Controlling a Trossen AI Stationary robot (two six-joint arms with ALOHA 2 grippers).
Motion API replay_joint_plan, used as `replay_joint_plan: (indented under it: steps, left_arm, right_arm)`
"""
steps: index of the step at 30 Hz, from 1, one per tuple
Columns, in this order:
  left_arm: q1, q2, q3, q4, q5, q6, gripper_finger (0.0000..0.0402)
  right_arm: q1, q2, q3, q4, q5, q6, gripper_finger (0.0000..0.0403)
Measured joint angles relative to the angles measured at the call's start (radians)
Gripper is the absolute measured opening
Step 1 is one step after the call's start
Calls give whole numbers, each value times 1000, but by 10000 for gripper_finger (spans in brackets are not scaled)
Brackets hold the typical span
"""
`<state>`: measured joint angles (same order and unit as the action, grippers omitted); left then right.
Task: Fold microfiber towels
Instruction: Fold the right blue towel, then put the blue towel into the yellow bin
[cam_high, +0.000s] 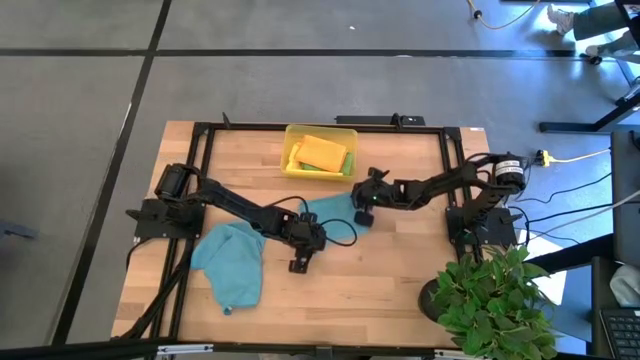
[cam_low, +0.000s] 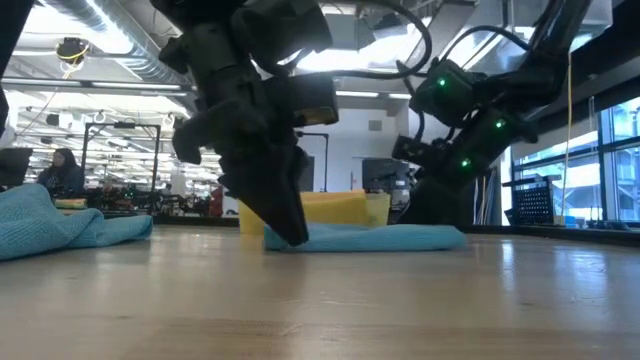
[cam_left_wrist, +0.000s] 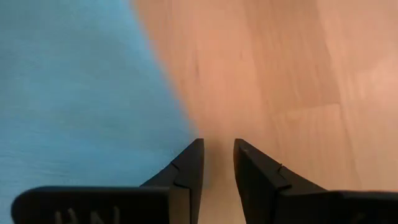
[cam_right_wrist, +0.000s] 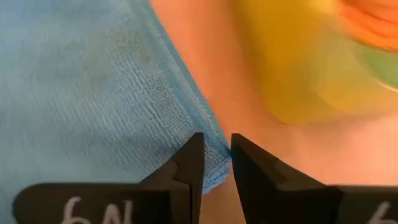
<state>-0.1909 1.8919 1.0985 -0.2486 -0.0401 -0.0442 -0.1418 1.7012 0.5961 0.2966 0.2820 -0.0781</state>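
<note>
1. Lying flat at mid-table, a teal towel (cam_high: 330, 209) sits just in front of the yellow tray (cam_high: 292, 150)
2. Left gripper (cam_left_wrist: 217, 155) is down at the towel's edge, fingers narrowly apart, holding nothing
3. Right gripper (cam_right_wrist: 216, 152) is open at the towel's corner near the tray
4. A second teal towel (cam_high: 232, 262) lies crumpled by the left arm

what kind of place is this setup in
Most likely a robotics lab or open workshop: two robot arms work on a framed wooden table, behind it run exposed ceiling ducts and rows of workstations, where a person sits.
</note>
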Motion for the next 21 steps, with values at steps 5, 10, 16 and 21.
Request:
replay_joint_plan:
  steps: [5, 10, 16, 21]
  left_arm:
    - [-8, 0, 0, -6, 27, -2, 78]
    - [-19, -7, 0, -8, 28, 0, 78]
    - [-46, -73, 0, -8, -36, 2, 78]
    - [-66, -95, 0, -58, -184, 3, 79]
  right_arm:
    - [-14, -2, 0, -1, 14, 59, 83]
    - [-7, -8, 0, -4, -79, 101, 83]
    - [33, -95, 0, -33, -108, 118, 83]
    - [83, -208, 0, -84, -108, 98, 83]
